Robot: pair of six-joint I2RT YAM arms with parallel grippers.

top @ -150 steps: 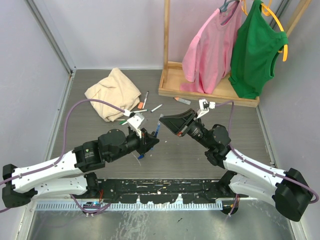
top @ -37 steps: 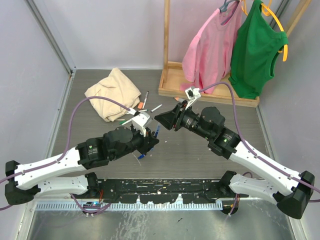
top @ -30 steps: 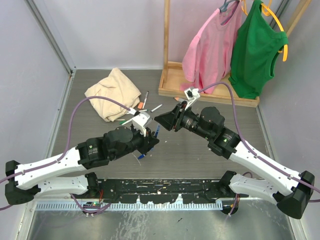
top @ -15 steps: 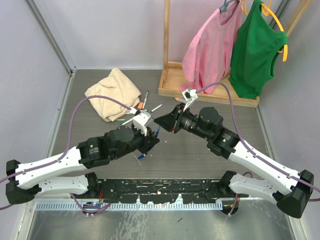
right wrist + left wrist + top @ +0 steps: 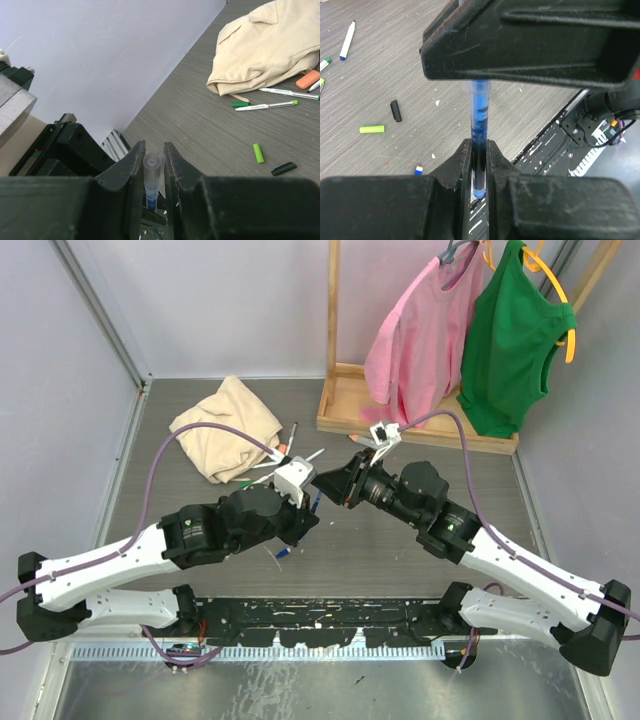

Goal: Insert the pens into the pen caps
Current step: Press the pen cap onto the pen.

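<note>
left end effector [image 5: 479, 150] is clamped on the lower barrel of the blue pen [image 5: 479, 112], which stands up out of its fingers. right end effector [image 5: 153, 150] is directly above, fingers pressed to both sides of the pen's clear upper end — cap or barrel, i cannot tell. risk: two grips on one thin pen. an off-axis push could bend it or slide it down through the left fingers — dropping it to the tabletop [image 5: 420, 75] below.
</note>
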